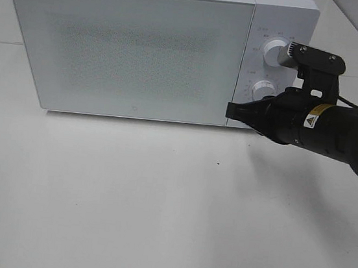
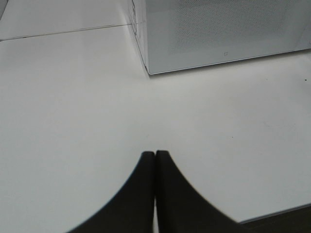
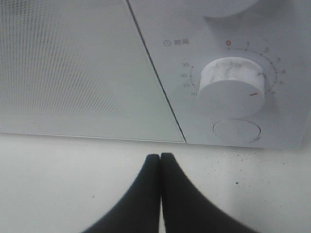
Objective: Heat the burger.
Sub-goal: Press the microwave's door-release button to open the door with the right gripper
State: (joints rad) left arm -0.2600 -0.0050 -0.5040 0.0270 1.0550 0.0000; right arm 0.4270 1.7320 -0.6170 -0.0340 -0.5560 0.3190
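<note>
Your right claw (image 3: 160, 155) is pressed together, its two black fingers (image 3: 141, 199) flat against each other with nothing between them. It hangs low over the white tabletop (image 1: 157, 203), just in front of the white box-shaped microwave oven (image 1: 137, 50), with its tip aimed near the seam where the door meets the control panel. You cannot tell from these views whether the tip touches the oven front.

Just beyond the tip, on the panel, sits the lower white round timer knob (image 3: 232, 86). The short red line on its face is turned away from the red 0 on the printed dial. Below the knob is a flat round white button (image 3: 236, 131). A second white knob (image 1: 272, 49) sits higher on the panel, partly hidden behind your wrist mount in the high view.

The oven's frosted dotted glass door (image 1: 127, 52) is closed.

Your left claw (image 2: 155, 152) is also pressed together and empty, well off to the door's far side over bare tabletop.

The burger shows in no view, so you cannot tell where it is. The dotted door lets nothing through.
</note>
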